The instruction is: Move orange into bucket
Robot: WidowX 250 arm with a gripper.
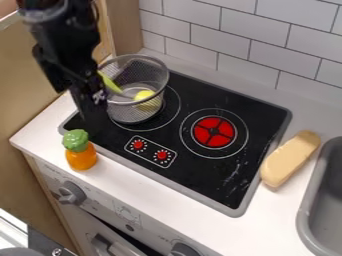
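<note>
Standing near the front of the bench (153,197), the orange toy (81,157) isn't picked up. I can't tell if the claw (92,111) is spread or pressed together. The whole trip into the wire bucket (143,75) seems left.

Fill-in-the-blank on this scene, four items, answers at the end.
1. The orange item has a ____ top.
2. It stands outside the mesh basket, which holds a round ____ item.
3. The tan loaf-shaped item lies between the stovetop and the ____.
4. The uncovered burner has a ____ centre.

Missing words: green; yellow; sink; red.
</note>
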